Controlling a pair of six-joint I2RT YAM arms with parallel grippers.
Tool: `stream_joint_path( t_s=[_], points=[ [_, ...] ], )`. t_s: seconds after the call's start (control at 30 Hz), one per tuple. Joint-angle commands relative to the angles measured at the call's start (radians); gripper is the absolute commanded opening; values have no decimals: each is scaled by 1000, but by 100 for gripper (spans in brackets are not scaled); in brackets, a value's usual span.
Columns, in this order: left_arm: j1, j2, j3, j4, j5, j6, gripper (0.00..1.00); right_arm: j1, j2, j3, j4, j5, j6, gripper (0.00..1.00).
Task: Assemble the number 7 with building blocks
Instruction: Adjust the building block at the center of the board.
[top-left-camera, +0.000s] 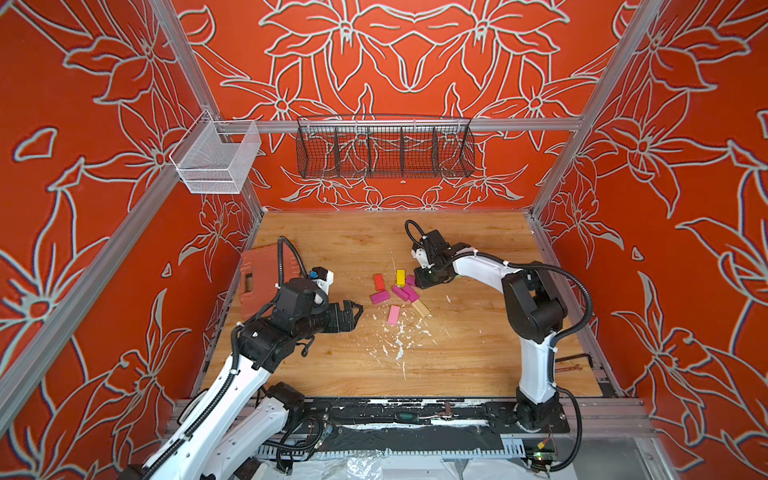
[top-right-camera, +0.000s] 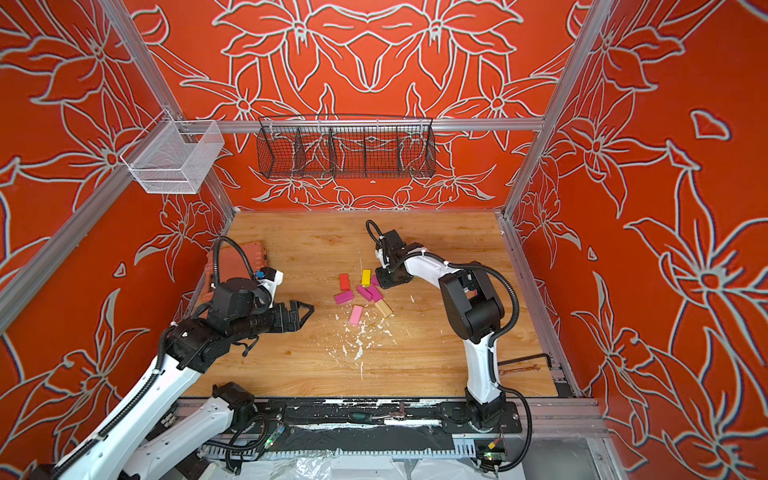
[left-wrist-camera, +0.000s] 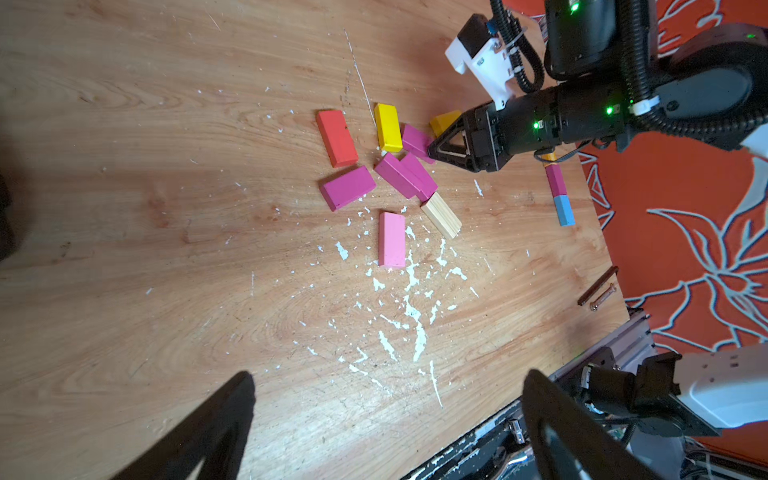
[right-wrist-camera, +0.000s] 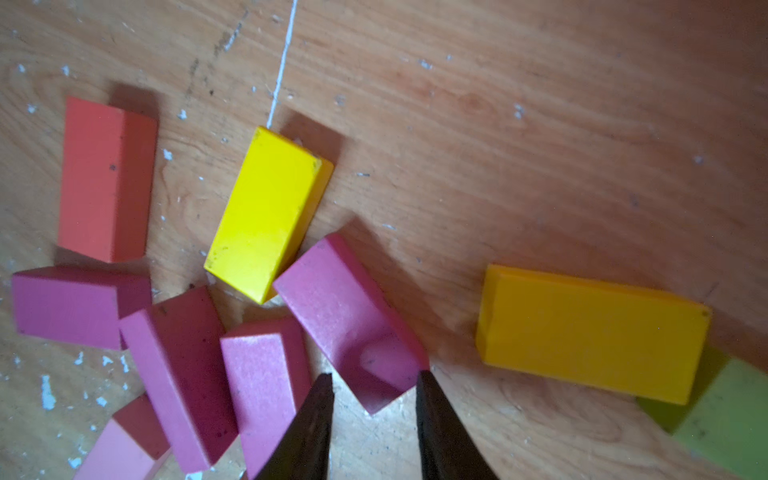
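Right wrist: tapered black end effector (right-wrist-camera: 374, 376) apparently straddles a matte magenta block (right-wrist-camera: 345, 307).

Both top views look steeply down from high above the near edge of the counter (top-left-camera: 457, 365), far off and facing the back wall (top-left-camera: 415, 50). They give nearly the same picture of the whole counter, with the yellow block (top-left-camera: 400, 277) near its middle. The left wrist view looks slantwise across the counter from the robot's left of the yellow block, well apart from it, while the right wrist view hangs close over the yellow block, facing almost straight down. All four views share the yellow block and the magenta blocks (right-wrist-camera: 349, 320) just beside it.
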Motion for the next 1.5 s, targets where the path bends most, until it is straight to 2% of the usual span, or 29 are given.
stream_joint_path(
  t_s=[0.0,0.17,0.53,0.8,0.93,1.17,1.37,1.47],
  points=[
    [-30,31,-6,60,14,-27,97,10,28,39,-16,34,-16,36],
    [-43,46,-1,67,-6,-21,97,19,62,89,-40,27,-51,37],
    [-43,31,-12,66,-28,-14,97,34,115,168,-73,18,-150,48],
    [-43,3,-20,49,-52,-9,97,38,151,212,-105,45,-184,43],
    [-43,-7,-25,48,-57,-13,97,47,144,206,-112,34,-215,45],
    [-43,10,-23,60,-51,-9,97,47,79,176,-90,37,-175,53],
    [-43,72,-4,66,-44,-6,97,-16,-105,156,-140,22,-150,63],
    [-43,112,4,80,-30,-6,97,-65,-177,141,-183,-36,-188,65]
  ],
)
